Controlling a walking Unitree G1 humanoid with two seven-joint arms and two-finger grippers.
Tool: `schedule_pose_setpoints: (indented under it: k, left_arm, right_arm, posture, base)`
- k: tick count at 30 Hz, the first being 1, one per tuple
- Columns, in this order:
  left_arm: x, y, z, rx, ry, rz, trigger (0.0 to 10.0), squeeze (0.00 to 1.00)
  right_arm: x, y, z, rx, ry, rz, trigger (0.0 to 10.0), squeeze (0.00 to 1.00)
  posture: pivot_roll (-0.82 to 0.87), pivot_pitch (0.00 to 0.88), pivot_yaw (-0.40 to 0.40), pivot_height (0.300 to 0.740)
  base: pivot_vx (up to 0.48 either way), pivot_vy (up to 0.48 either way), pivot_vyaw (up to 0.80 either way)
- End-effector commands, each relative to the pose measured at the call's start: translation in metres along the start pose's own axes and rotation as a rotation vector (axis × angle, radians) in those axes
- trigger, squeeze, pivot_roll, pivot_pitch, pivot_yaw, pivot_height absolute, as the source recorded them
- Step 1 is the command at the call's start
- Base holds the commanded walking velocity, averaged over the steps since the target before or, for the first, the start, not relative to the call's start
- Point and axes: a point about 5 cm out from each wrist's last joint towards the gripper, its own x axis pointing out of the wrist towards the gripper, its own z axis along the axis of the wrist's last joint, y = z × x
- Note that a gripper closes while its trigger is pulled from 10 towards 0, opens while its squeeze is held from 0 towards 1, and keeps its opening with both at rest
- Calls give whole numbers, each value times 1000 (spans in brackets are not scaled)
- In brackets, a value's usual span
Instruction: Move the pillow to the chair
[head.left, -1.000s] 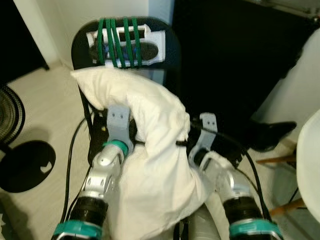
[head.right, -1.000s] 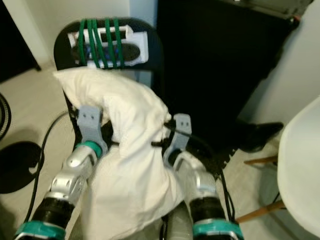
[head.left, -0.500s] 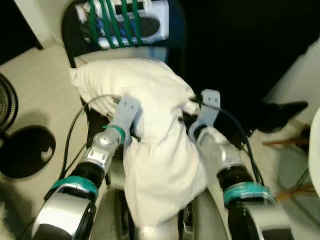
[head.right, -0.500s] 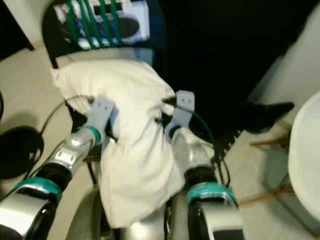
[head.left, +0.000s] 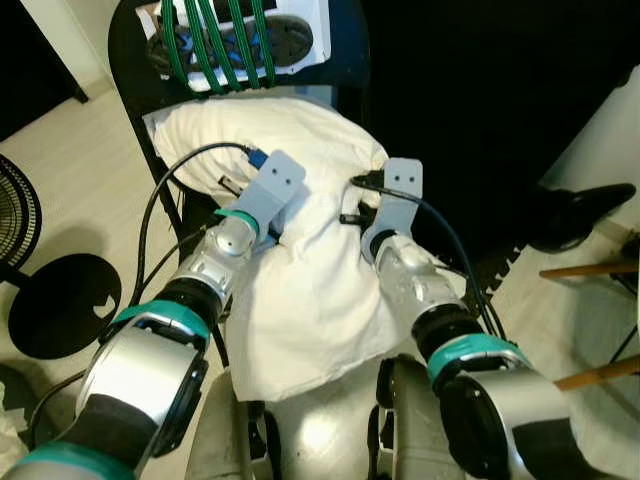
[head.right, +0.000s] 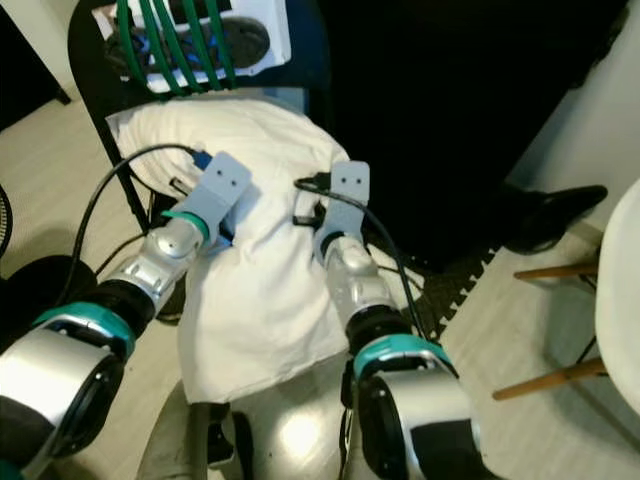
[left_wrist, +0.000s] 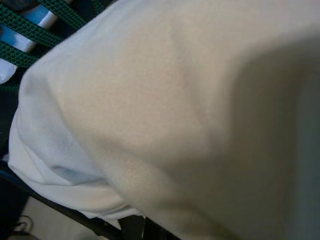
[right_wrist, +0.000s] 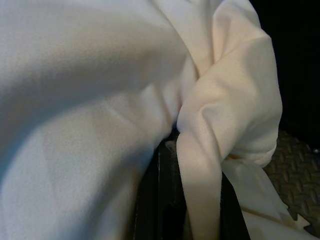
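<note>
The fingertips of both grippers are buried in the white pillow (head.left: 300, 250); the right fingers hold a fold of the cloth between them, but whether the left fingers are spread or closed on the cloth cannot be told. The pillow lies between the two silver arms, its far end on the seat of the black chair (head.left: 135, 90) and just below the chair's back, its near end hanging down toward the robot's body. The left gripper (head.left: 262, 205) presses into the pillow's left side, and the right gripper (head.left: 385, 205) into its right side. In the left wrist view the pillow (left_wrist: 165, 115) covers nearly everything, with green straps (left_wrist: 30, 25) at one corner. In the right wrist view a bunched fold of pillow (right_wrist: 225, 115) runs between the gripper's black fingers. Green cords (head.left: 215, 40) wrap a white box (head.left: 300, 30) on the chair back, its top cut off. A black fan base (head.left: 60, 310) lies on the floor to the left; wooden legs (head.left: 590, 270) stand to the right.
</note>
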Motion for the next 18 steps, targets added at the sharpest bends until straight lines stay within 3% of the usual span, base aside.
schedule_pose_setpoints:
  k: [1, 2, 3, 6, 11, 14, 15, 18]
  left_arm:
    - [-3, -3, -8, -73, 6, -111, 10000, 404]
    - [-3, -3, -8, -73, 6, -111, 10000, 404]
    - [-4, -3, -10, -100, 12, -144, 10000, 1000]
    - [-5, 12, -14, -112, -5, -36, 10000, 1000]
    - [-7, 22, -20, -120, -10, -10, 10000, 1000]
    - [-13, 42, -35, -193, 5, 45, 10000, 1000]
    - [-13, 42, -35, -193, 5, 45, 10000, 1000]
    - [-22, 58, -51, -224, 20, 85, 10000, 1000]
  right_arm:
    - [-3, 14, -14, 61, 16, 114, 10000, 1000]
    - [-3, 14, -14, 61, 16, 114, 10000, 1000]
    - [-4, 15, -15, 79, 9, 135, 10000, 1000]
    - [-6, 4, -11, 60, -62, 86, 10000, 1000]
    - [-9, -6, -13, 97, -88, 54, 10000, 1000]
    - [-18, -25, -20, 149, -135, 23, 10000, 1000]
    - [-18, -25, -20, 149, -135, 23, 10000, 1000]
    - [-30, -46, -22, 178, -213, -26, 10000, 1000]
  posture:
    - [-93, 262, 165, 611]
    - [-93, 262, 165, 611]
    - [-93, 262, 165, 611]
    - [-79, 246, 150, 611]
    - [-71, 227, 138, 611]
    - [-43, 168, 102, 611]
    - [-43, 168, 102, 611]
    - [-34, 148, 91, 611]
  base:
    - [0, 0, 0]
    - [0, 0, 0]
    - [0, 0, 0]
    - [0, 0, 0]
    - [0, 0, 0]
    - [0, 0, 0]
    - [0, 0, 0]
    - [0, 0, 0]
